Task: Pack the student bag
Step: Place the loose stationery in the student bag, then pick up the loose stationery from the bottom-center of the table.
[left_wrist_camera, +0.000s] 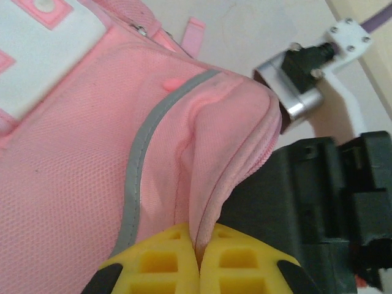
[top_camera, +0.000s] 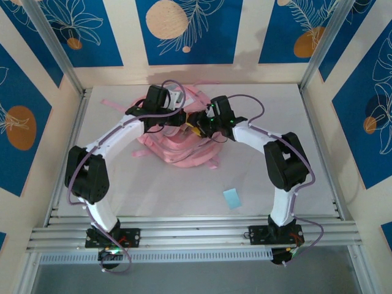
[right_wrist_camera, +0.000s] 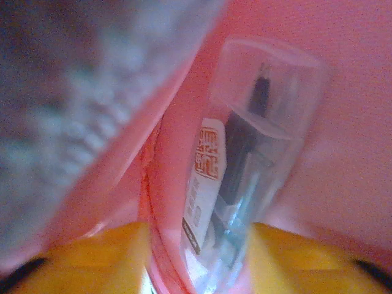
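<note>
the soft pink fabric backpack (left_wrist_camera: 73, 153) is pinched in the left tool (left_wrist_camera: 199, 251), the right tool (right_wrist_camera: 196, 257) empty near a blurred clear plastic case (right_wrist_camera: 257, 141).

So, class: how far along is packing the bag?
Done: a clear case, apparently inside. In hand: the left pincer pinches an edge of the bag, while the right pincer is empty, a clear case lying against pink fabric, apparently inside. Left: a blue piece lies on the table.
</note>
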`<state>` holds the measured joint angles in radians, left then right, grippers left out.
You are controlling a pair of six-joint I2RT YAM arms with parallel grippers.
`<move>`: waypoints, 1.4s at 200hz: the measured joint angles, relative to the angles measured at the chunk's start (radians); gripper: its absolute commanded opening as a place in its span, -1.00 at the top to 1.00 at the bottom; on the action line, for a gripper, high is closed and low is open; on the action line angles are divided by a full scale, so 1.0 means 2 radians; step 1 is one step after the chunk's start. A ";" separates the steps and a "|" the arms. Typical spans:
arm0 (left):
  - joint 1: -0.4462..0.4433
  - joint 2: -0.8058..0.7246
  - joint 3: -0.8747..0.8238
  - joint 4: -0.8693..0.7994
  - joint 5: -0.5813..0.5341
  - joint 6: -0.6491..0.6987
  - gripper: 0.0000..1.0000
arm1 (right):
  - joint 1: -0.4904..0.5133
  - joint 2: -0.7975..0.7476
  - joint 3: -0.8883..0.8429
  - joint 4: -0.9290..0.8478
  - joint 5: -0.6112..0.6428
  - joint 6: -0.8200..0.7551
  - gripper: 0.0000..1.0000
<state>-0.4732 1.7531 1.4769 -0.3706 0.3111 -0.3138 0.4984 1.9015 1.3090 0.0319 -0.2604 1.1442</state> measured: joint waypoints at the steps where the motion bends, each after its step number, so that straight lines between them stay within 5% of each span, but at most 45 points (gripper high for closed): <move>1: 0.000 0.000 0.000 0.000 0.000 0.000 1.00 | 0.000 0.001 0.000 0.001 0.001 0.001 0.45; 39: 0.003 -0.001 -0.010 0.022 -0.001 -0.016 1.00 | 0.009 0.060 0.048 0.033 0.008 0.005 0.56; 87: 0.005 -0.008 -0.023 0.026 0.000 -0.022 1.00 | 0.010 0.050 0.031 0.043 0.007 -0.016 0.39; 103: 0.004 -0.009 -0.026 0.029 0.000 -0.023 1.00 | 0.008 0.006 -0.008 0.018 0.002 -0.039 0.18; 139: 0.003 -0.009 -0.032 0.040 0.000 -0.024 1.00 | 0.009 -0.117 -0.066 -0.119 0.022 -0.119 -0.65; 173: 0.003 -0.009 -0.044 0.057 0.003 -0.030 1.00 | 0.031 -0.193 -0.093 -0.279 0.089 -0.180 -0.99; 228: 0.003 -0.009 -0.055 0.071 0.010 -0.035 1.00 | 0.111 -0.231 -0.169 -0.455 0.172 -0.192 -0.98; 280: 0.003 -0.017 -0.065 0.073 0.009 -0.035 1.00 | 0.154 -0.243 -0.261 -0.483 0.230 -0.148 -1.00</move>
<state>-0.4671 1.7191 1.3468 -0.2237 0.3283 -0.3828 0.8062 1.4162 0.7876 -0.9333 0.2005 0.8478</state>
